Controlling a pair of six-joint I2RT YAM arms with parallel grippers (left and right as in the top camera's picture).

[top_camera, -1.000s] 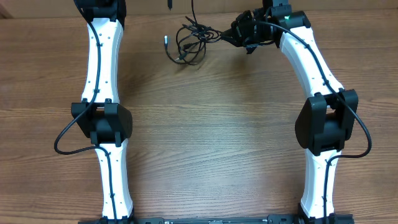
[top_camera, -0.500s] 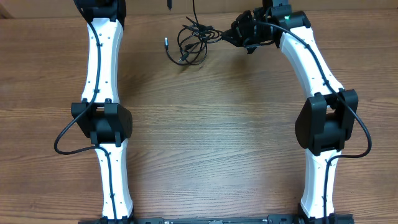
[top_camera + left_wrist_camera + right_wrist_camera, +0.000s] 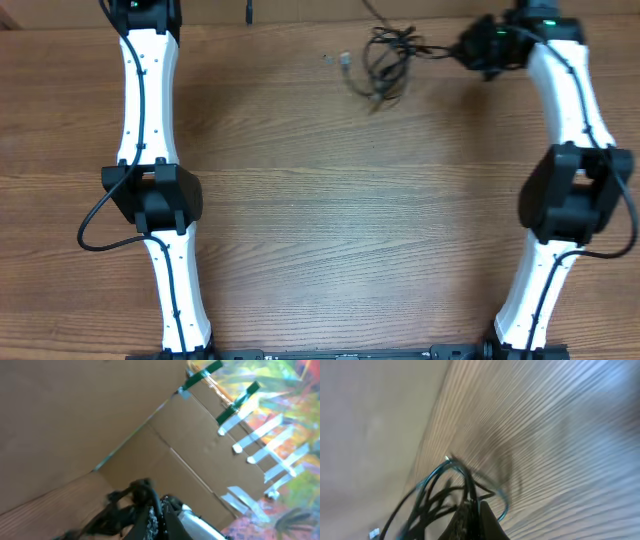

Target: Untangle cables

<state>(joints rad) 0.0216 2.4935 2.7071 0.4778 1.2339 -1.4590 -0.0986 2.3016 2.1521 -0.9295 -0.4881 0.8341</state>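
Overhead: 1 tangle of cables [image 3: 385, 62] is seen at the far side of the table [image 3: 320, 200], with a strand running to the right gripper [image 3: 470, 48]. 2 arms are counted; the strands cannot be.

Left wrist: the left gripper [image 3: 152, 510] is clenched, with a black cable held.

Right wrist: the right gripper is clamped on the cables. 1 strand should be drawn out slowly, sideways, while the remainder is pinned by the other arm.
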